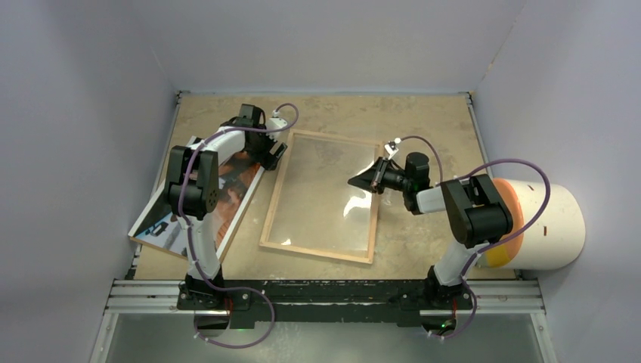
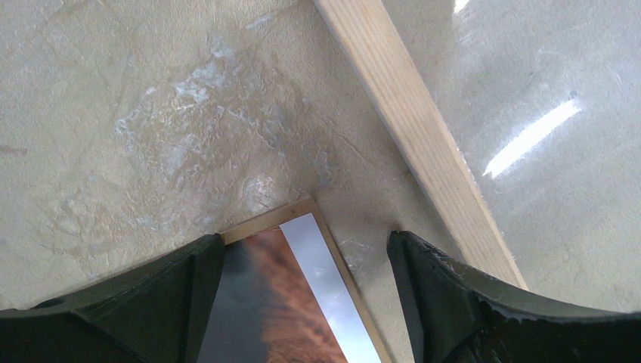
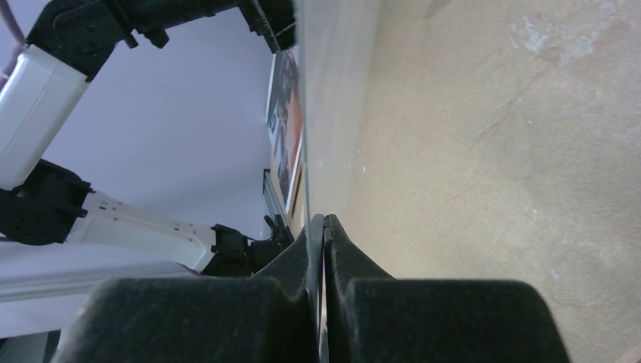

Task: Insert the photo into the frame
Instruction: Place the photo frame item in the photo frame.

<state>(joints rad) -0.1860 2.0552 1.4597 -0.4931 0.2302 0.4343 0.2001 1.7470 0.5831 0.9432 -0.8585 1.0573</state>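
Observation:
The photo (image 1: 236, 187), dark with orange-brown patches, lies on a brown backing board at the table's left, partly under my left arm. Its corner (image 2: 287, 302) and the board's edge (image 2: 261, 224) show in the left wrist view. My left gripper (image 1: 272, 155) is open, its jaws on either side of that corner (image 2: 302, 249). The frame (image 1: 274, 204) lies wood side up in the middle; its rail (image 2: 416, 136) runs beside the corner. A clear sheet (image 1: 325, 193) lies over the frame's opening. My right gripper (image 1: 355, 181) is shut on the sheet's right edge (image 3: 323, 227).
A white cylinder with an orange face (image 1: 544, 223) lies at the right behind my right arm. White walls close the table on the left, back and right. A metal rail (image 1: 325, 295) runs along the near edge.

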